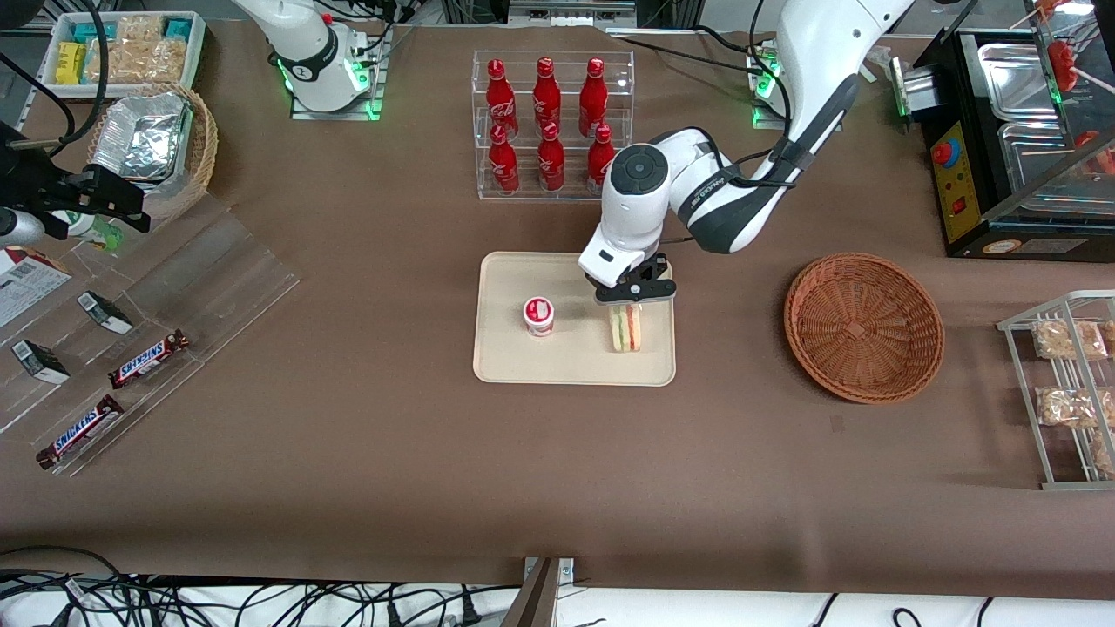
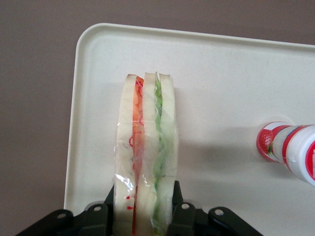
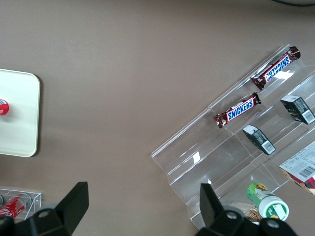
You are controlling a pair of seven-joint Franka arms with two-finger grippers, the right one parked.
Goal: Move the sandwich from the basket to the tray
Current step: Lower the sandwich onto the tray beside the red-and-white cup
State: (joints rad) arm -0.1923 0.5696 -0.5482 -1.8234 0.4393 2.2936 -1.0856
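The sandwich [image 1: 625, 329] [image 2: 146, 147], a plastic-wrapped wedge of pale bread with red and green filling, stands on edge over the cream tray [image 1: 566, 370] [image 2: 221, 83], at the tray's end nearest the basket. I cannot tell whether it rests on the tray floor. My left gripper [image 1: 627, 306] [image 2: 143, 199] is shut on the sandwich, one black finger pressed against each bread face. The reddish-brown wicker basket [image 1: 862, 326] sits empty on the table toward the working arm's end, apart from the tray.
A small red-and-white cup [image 1: 539, 315] [image 2: 290, 150] stands on the tray beside the sandwich. A clear rack of red cola bottles [image 1: 549, 122] stands farther from the front camera. A wire snack rack [image 1: 1067, 383] lies past the basket; an acrylic display with Snickers bars [image 1: 148, 359] lies toward the parked arm's end.
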